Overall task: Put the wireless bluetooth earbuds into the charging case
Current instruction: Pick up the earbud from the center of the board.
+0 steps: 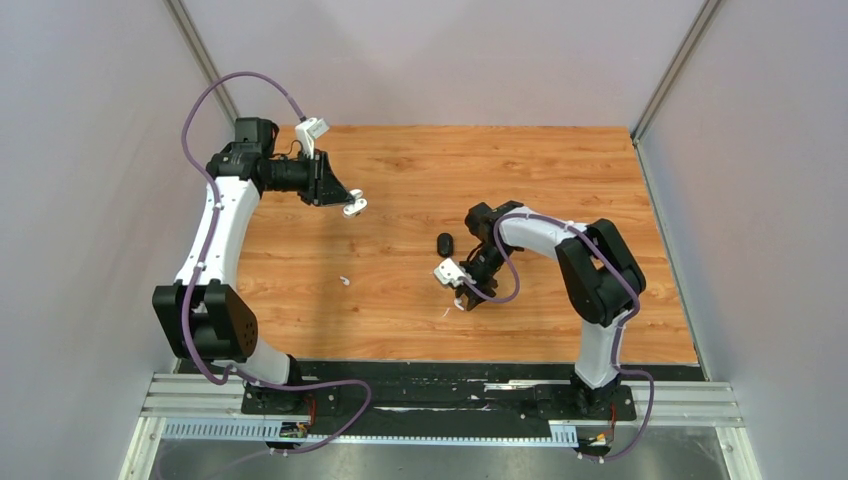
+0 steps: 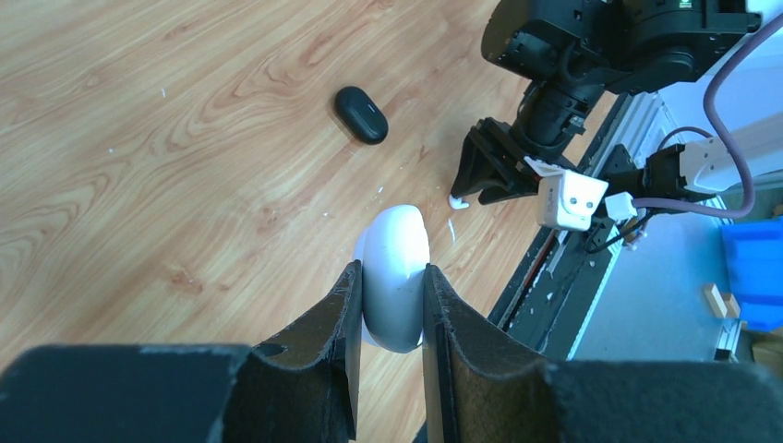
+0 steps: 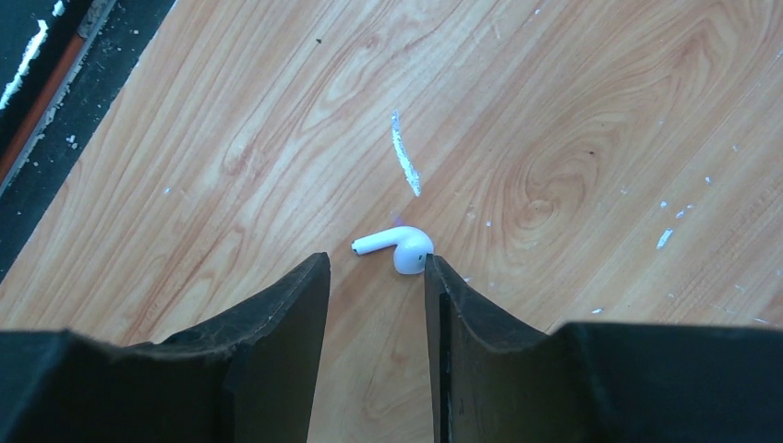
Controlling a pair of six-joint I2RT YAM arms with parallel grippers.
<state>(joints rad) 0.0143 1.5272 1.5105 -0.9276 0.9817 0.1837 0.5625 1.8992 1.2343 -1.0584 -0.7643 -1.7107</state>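
My left gripper [image 2: 389, 269] is shut on a white rounded charging case [image 2: 397, 245] and holds it above the wooden table at the back left [image 1: 354, 206]. A white earbud [image 3: 398, 246] with a short stem lies on the wood just ahead of my right gripper [image 3: 375, 264], which is open. The bud's head touches the tip of the right-hand finger [image 3: 441, 286], and nothing sits between the jaws. Another white earbud [image 1: 344, 281] lies alone on the table between the two arms. No black earbuds show.
A closed black oval case [image 1: 445, 243] lies on the table just behind the right gripper [image 1: 463, 298]. A white streak [image 3: 404, 154] marks the wood beyond the earbud. The table's front edge and black rail [image 3: 42, 69] are close to the right gripper.
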